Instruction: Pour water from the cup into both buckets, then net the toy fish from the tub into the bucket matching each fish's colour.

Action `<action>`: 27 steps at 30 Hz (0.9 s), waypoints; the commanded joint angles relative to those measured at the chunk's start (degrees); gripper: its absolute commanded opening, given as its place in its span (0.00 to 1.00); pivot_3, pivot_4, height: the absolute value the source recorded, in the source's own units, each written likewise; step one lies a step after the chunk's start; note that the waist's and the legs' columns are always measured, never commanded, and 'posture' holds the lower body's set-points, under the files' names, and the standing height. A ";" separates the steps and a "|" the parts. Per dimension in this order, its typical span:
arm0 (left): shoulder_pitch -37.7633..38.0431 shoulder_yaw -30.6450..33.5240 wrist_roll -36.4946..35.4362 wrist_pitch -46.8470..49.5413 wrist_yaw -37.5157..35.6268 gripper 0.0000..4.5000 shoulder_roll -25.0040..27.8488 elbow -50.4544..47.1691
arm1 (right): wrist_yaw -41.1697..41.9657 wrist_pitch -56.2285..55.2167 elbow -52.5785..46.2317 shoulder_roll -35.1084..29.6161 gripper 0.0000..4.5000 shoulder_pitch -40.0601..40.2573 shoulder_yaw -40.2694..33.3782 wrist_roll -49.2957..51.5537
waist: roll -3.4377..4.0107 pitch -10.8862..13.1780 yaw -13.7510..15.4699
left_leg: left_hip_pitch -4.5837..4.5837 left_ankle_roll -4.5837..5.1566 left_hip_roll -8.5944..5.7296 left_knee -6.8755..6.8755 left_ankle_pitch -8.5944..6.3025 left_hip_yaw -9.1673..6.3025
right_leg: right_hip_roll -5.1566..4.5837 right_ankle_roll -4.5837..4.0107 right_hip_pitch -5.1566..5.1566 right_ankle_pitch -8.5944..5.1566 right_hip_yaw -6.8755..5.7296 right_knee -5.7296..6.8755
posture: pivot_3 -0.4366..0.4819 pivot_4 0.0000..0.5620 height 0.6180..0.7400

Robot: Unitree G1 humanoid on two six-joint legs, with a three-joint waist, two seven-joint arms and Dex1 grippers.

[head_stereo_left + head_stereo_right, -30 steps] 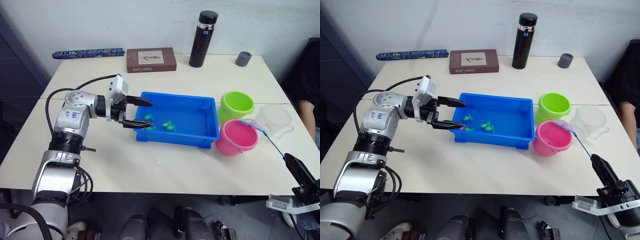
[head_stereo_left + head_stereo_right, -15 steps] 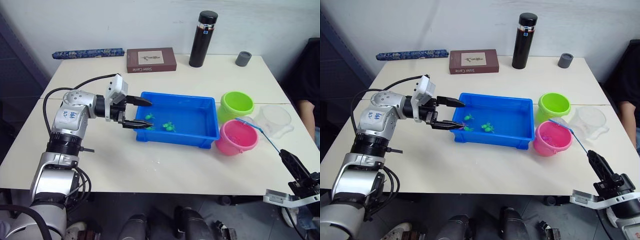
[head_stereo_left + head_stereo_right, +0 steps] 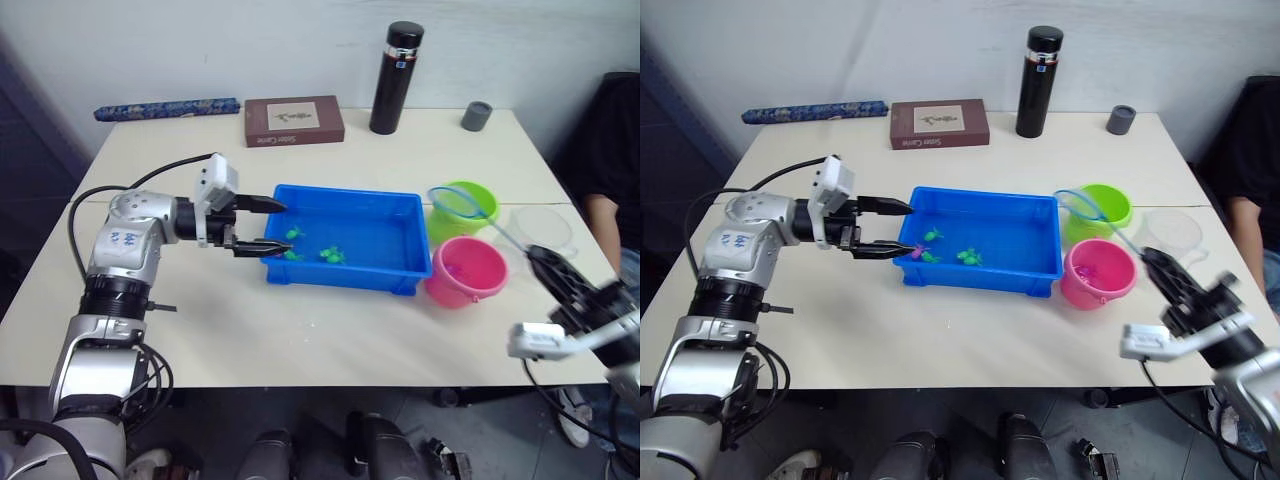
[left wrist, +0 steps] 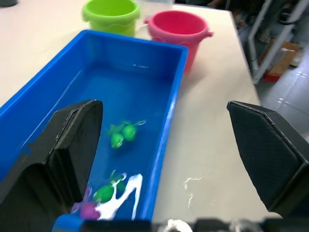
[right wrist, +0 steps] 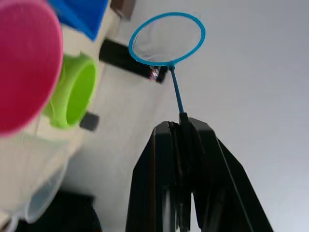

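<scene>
Raised round mesh net (image 3: 462, 202) above green bucket (image 3: 468, 207).

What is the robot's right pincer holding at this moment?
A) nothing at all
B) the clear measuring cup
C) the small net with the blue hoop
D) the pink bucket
C: the right pincer is shut on the thin handle of the net, whose blue hoop hangs in the air over the lime green bucket.
</scene>
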 commanded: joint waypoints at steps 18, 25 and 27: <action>17.92 14.80 -5.23 11.00 13.58 0.99 10.29 -17.01 | 44.74 38.49 8.10 2.37 0.00 -43.04 22.51 49.29 | 0.01 0.00 0.11 | -0.09 -0.09 0.15 0.08 -0.04 -0.13 | -0.11 -0.03 -0.10 -0.01 -0.11 0.04 | 0.48 0.27 1.00; 22.76 17.00 -7.90 14.56 15.56 0.99 12.31 -23.61 | 50.20 58.77 8.91 4.74 0.00 -52.92 28.15 54.98 | 0.02 0.01 0.07 | -0.14 -0.11 0.14 0.07 -0.06 -0.19 | -0.18 -0.04 -0.14 -0.01 -0.15 -0.02 | 0.48 0.27 1.00; 23.61 17.25 -8.35 15.25 15.94 0.99 12.72 -24.79 | 50.73 62.44 8.69 5.80 0.00 -55.06 29.68 55.94 | 0.02 0.00 0.07 | -0.14 -0.12 0.14 0.06 -0.06 -0.20 | -0.18 -0.05 -0.16 -0.02 -0.16 -0.01 | 0.48 0.27 1.00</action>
